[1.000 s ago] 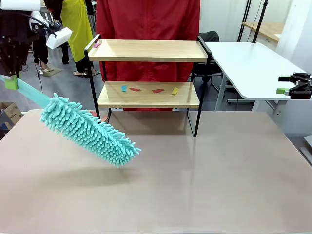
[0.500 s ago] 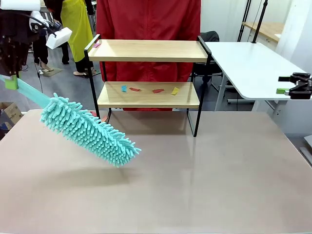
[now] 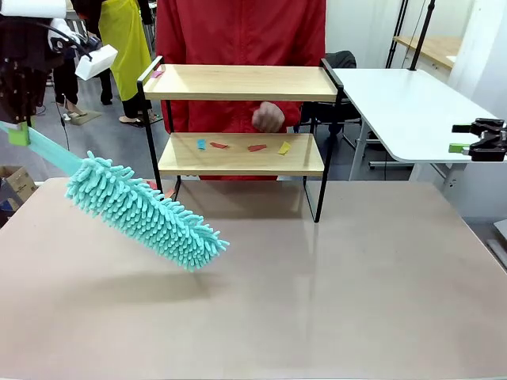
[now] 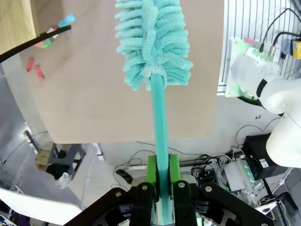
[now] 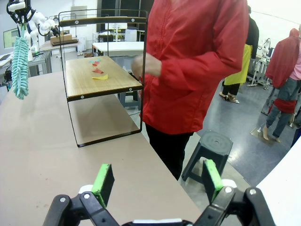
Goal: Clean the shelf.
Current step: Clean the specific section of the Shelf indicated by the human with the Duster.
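The shelf [image 3: 238, 82] stands at the far side of the table [image 3: 356, 277]: two wooden boards in one black frame.

Front view: four scraps lie on the lower board, namely one blue scrap [image 3: 201, 143], two red scraps [image 3: 219, 145] and one yellow scrap [image 3: 283, 147]. One pink scrap [image 3: 158, 71] lies at the upper board's left end. One person's hand [image 3: 269, 117] shows between the two boards, at the back. The left tool [image 3: 17, 131], at upper left, holds one teal duster [image 3: 146, 212]. Its head hangs tilted above the table, left of the shelf and apart from it. The right tool [image 3: 463, 136] sits at the right edge, well apart from the shelf.

Left wrist view: two green pads [image 4: 151, 172] are clamped on the duster's handle, one either side.

Right wrist view: the two pads stand wide apart, with nothing between them. The shelf is ahead, with one red jacket [image 5: 197, 61] beside it.
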Tool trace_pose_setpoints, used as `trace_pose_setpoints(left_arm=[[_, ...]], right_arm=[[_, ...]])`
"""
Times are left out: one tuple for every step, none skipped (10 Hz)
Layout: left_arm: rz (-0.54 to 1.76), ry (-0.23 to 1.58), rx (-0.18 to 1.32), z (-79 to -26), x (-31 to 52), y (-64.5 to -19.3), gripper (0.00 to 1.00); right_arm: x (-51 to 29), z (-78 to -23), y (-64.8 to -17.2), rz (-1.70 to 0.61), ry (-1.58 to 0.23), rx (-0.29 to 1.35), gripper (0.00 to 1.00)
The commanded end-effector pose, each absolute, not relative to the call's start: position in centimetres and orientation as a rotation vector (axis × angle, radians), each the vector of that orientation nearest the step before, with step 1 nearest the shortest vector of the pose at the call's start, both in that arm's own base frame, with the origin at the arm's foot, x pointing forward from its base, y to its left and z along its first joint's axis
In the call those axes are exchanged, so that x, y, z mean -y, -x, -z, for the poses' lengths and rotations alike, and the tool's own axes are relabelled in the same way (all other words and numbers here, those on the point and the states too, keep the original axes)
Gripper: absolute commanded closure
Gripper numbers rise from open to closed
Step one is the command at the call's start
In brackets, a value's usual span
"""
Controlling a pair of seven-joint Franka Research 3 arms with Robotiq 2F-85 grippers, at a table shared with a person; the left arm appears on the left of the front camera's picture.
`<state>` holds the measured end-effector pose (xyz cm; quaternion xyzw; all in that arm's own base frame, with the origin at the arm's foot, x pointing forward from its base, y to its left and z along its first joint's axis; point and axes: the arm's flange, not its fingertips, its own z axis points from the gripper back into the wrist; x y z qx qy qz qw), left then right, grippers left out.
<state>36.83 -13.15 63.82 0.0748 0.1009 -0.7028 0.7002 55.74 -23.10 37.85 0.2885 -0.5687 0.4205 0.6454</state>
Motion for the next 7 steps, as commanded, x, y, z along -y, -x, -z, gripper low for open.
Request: trace_pose_setpoints(left_arm=[[1.565,-0.162,-0.221,-63.96,13.00,-36.69,0.87],[1.565,-0.162,-0.221,-63.96,13.00,-36.69,0.87],[1.565,-0.162,-0.221,-63.96,13.00,-36.69,0.87],[1.565,-0.162,-0.221,-63.96,13.00,-36.69,0.87],[1.565,-0.162,-0.221,-63.96,13.00,-36.69,0.87],[1.565,-0.162,-0.221,-63.96,13.00,-36.69,0.87],[1.565,-0.162,-0.221,-63.96,13.00,-36.69,0.87]], right_arm=[[22.83,-38.54,-55.82,-0.949,-0.655,1.279,0.00],[22.83,-38.54,-55.82,-0.949,-0.655,1.279,0.00],[22.83,-38.54,-55.82,-0.949,-0.655,1.279,0.00],[22.83,-38.54,-55.82,-0.949,-0.655,1.279,0.00],[22.83,-38.54,-55.82,-0.949,-0.655,1.279,0.00],[22.83,-38.54,-55.82,-0.949,-0.655,1.279,0.00],[22.83,-38.54,-55.82,-0.949,-0.655,1.279,0.00]])
